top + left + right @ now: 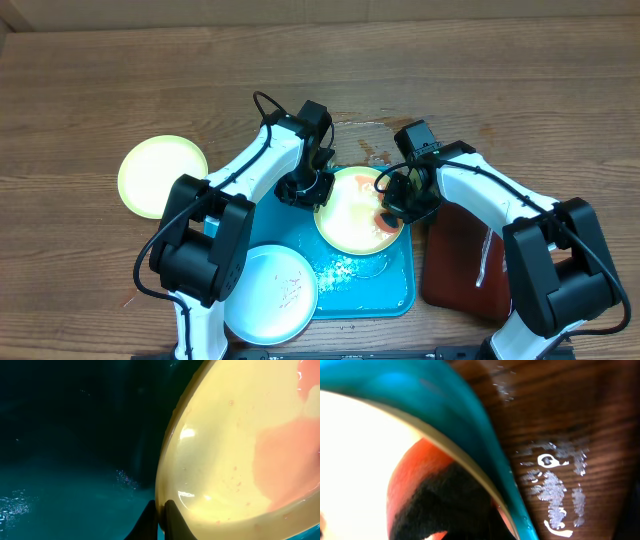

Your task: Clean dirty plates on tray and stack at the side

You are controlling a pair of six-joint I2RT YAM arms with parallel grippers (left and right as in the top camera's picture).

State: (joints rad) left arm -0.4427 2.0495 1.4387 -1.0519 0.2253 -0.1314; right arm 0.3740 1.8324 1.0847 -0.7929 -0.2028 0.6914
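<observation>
Wood-grain counter (500,80), bare apart from the work area.

Nearest the robot's base:
- pale plate (270,295), faint reddish flecks in its well, lying over the near left corner of the blue tray (385,295)
- tray floor shows a wet sheen
- dark red-brown tray (455,270) just beside the blue one, on the right

Mid-field:
- smeared plate (350,215) sits over the tray's far right part: yellow-green rim, pink-red stain toward its right side
- left claw (161,510) is closed in a narrow pinch on its left rim, one finger above the lip and one below
- the dark gap under that edge suggests the plate is tipped up there, though this is not certain
- right claw (392,205) is over the stained side, with an orange-red lump (415,475) under it, possibly a sponge
- this claw is shut, but I cannot tell whether it grips the lump

Further out:
- clean-looking yellow-green plate (162,177) alone on the counter to the left, right beside the tray
- wet patch (365,135) on the wood beyond the tray's far edge

Handling, as a judgement:
- plates look like thin, stiff plastic: light, unlikely to break, slick when wet
- the raised rim is the only sensible hold
- a single-edge pinch may let the plate pivot or slip under wiping pressure, so seat the lip deep between the fingers
</observation>
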